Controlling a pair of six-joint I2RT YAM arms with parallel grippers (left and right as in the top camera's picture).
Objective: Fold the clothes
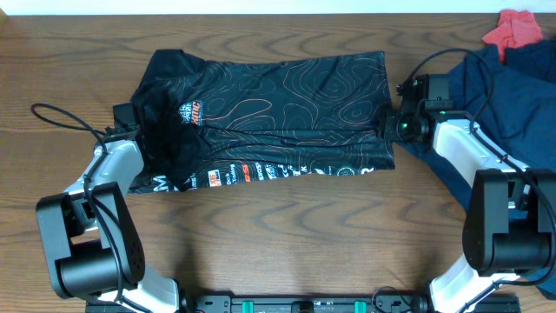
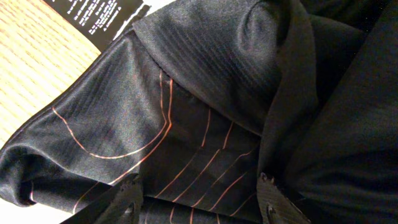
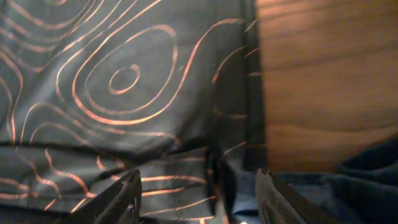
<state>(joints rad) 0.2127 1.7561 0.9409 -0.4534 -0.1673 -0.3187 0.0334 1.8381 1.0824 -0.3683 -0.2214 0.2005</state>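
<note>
The black jersey (image 1: 269,109) with orange-and-white contour lines lies spread across the middle of the table, chest logo at the left, lettering along the near edge. My left gripper (image 1: 139,143) sits at its left end, jaws open over bunched fabric (image 2: 186,143) in the left wrist view, fingertips (image 2: 199,199) apart. My right gripper (image 1: 393,123) is at the jersey's right edge, jaws (image 3: 199,199) open over the jersey's hem (image 3: 124,93) where it meets the wood.
A navy blue garment (image 1: 512,87) lies at the right, partly under the right arm, and shows at the lower right of the right wrist view (image 3: 348,186). A small red cloth (image 1: 514,30) lies at the far right corner. Bare wood (image 1: 295,235) runs along the front.
</note>
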